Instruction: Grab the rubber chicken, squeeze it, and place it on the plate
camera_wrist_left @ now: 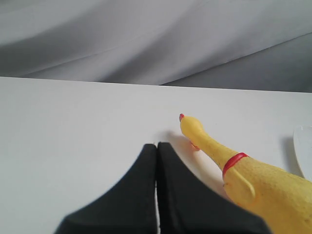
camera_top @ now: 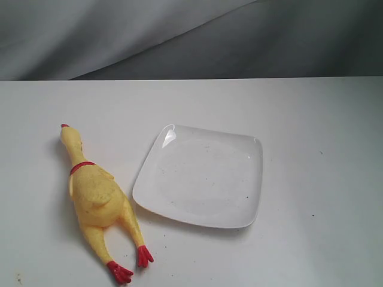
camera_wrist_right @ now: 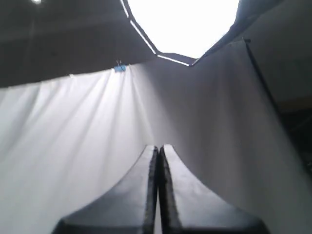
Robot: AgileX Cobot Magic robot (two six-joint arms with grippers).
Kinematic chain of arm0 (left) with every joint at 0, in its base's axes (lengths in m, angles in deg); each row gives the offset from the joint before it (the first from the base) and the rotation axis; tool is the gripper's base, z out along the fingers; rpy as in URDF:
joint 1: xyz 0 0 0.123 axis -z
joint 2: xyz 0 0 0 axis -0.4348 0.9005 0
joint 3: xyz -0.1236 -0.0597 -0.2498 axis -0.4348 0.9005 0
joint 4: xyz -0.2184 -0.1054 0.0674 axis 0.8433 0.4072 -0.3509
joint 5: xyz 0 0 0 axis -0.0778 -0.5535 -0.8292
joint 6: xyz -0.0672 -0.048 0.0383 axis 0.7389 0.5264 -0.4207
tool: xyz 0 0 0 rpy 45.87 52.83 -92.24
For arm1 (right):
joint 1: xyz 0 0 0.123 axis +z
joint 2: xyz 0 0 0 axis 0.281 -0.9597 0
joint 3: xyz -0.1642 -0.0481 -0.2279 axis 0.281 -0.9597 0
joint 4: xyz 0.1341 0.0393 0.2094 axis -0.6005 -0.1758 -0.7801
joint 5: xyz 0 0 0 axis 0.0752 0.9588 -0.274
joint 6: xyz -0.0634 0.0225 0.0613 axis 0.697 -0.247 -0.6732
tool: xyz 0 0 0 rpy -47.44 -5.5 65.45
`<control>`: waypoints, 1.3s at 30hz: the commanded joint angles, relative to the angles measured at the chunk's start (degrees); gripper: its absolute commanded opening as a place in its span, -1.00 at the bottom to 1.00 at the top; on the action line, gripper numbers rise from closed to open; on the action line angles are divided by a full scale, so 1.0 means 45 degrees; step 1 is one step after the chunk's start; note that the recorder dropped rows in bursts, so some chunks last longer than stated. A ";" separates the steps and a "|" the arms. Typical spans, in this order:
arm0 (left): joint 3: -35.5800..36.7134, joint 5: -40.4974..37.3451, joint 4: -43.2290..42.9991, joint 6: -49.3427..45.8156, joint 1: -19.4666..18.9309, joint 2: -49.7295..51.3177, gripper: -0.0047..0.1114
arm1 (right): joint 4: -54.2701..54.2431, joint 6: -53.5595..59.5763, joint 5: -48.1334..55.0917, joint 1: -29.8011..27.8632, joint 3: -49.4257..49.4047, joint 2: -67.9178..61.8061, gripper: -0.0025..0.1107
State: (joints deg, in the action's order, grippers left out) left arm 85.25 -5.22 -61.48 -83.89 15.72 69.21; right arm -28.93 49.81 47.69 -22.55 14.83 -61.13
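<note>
Left claw, pose: well above the counter, aimed along its surface toward the back cloth.
Left claw, state: both black fingers pressed together along their length, with nothing between them.
Right claw, pose: tilted upward, facing hanging cloth and a bright light panel.
Right claw, state: fingers pressed together, gripping nothing.
Count, claws: two, each with two fingers.
Count, task things: one rubber chicken and one plate.
Count, other: one small blue clip on the upper edge of the hanging cloth.
Rubber chicken, place: lying flat on the counter, on the left of the exterior view, with its head toward the back and its feet toward the front edge.
Rubber chicken and plate: the body lies just beside the plate's left corner; whether they touch cannot be told.
Rubber chicken and left claw: in the left wrist view the head lies near the fingertips, apart from them.
Rubber chicken, form: long yellow toy with a plump pebbled body, a thin smooth neck, a red collar, a red comb, and two legs ending in red feet.
Plate, form: glossy white, shallow and square with rounded corners; a highlight shows at the back left corner and a few dark specks on its floor; nothing lies on it.
Counter, surface: flat, matte white.
Back cloth, surface: grey fabric in soft folds.
</note>
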 commanded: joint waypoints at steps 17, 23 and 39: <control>0.0050 0.0030 0.0020 -0.0009 -0.0069 -0.0049 -0.91 | 0.1786 -0.0814 1.1752 0.2365 0.9746 -0.8703 -0.96; 0.0050 0.0030 0.0020 -0.0009 -0.0069 -0.0049 -0.91 | -0.0527 0.3868 1.4779 0.3783 1.2576 -1.2084 -0.96; 0.0050 0.0030 0.0020 -0.0009 -0.0069 -0.0049 -0.91 | -0.5814 1.1296 1.4538 0.8506 1.3619 -1.9578 -0.96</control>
State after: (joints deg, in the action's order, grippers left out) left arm 85.25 -5.22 -61.48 -83.89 15.72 69.21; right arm -54.51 99.50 118.30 11.36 75.73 -144.96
